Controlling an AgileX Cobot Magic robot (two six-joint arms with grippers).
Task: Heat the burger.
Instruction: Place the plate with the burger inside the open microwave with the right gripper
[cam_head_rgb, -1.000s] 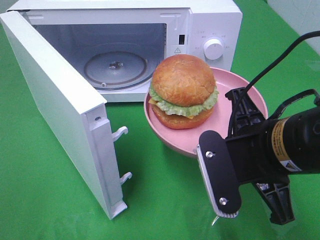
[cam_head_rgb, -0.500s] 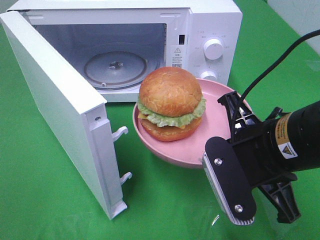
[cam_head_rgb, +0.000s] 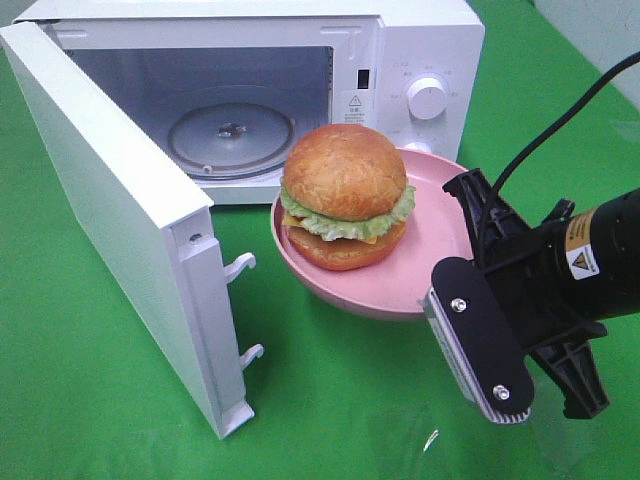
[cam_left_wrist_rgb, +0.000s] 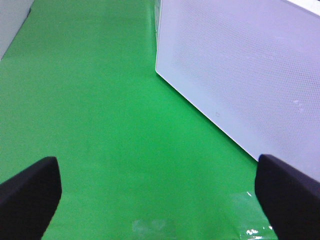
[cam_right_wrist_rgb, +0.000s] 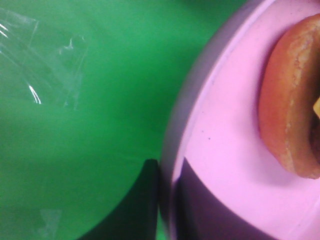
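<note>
The burger, with a golden-brown bun, green lettuce and a brown patty, sits on a round pink plate in front of the open white microwave. My right gripper is shut on the plate's right rim, one finger inside the rim and one under it. The right wrist view shows the gripper clamping the plate rim, with the burger's lower bun beside it. My left gripper is open and empty over green cloth; it is out of the exterior view.
The microwave door stands wide open to the left, and its outer face fills part of the left wrist view. The glass turntable lies bare inside. Green cloth covers the table, with a scrap of clear tape.
The plate with the burger has moved left, closer to the microwave opening. My right gripper has barely moved and stayed shut on the rim.
</note>
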